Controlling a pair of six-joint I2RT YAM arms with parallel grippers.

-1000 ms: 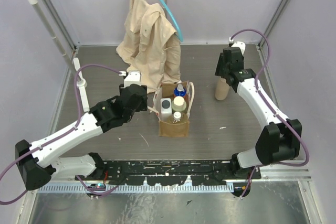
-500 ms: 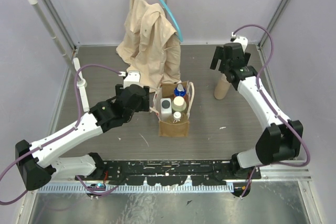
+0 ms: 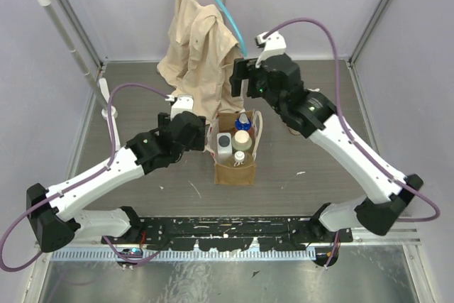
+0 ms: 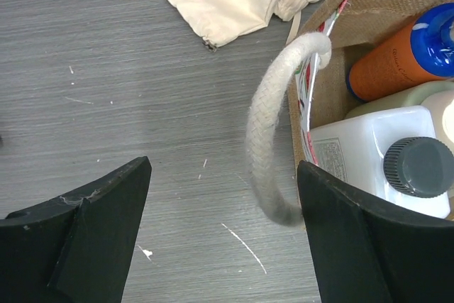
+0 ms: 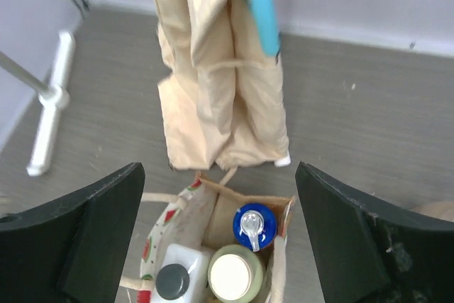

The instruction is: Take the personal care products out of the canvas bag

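Four bottles are visible inside the canvas bag (image 3: 234,172), which stands upright on the table (image 4: 106,69) between the two arms, just in front of the hanging shirt (image 3: 202,54); a fifth bottle cannot be made out. Left side: the left gripper (image 4: 223,167) sits low beside the bag's left wall, jaws spread wide and holding nothing. The cream handle (image 4: 264,140) loops down between them, close to the right-hand finger; contact cannot be confirmed. Contents: the white jug (image 4: 369,154), dark screw cap upward, stands against the left wall. To its right the other three stand in a row from front to back: the small clear bottle (image 3: 240,156), the olive bottle (image 5: 233,274) with its cream cap, and the orange bottle (image 4: 386,69) with its blue top. Right side: the right gripper (image 5: 218,169) hovers above the bag's rear edge, jaws wide and empty, looking down onto the caps. Assessment: the bottles appear to be rigid, smooth plastic, probably light to moderate in weight, with bodies likely to slip under a shallow pinch. They are packed close, so the caps and necks standing clear of the rim offer the only open hold; the jug's neck looks the most secure. The bag is soft cloth and will likely sag, tip or lift with a dragging bottle, so a straight upward pull is advised, with the left wall or handle steadied.
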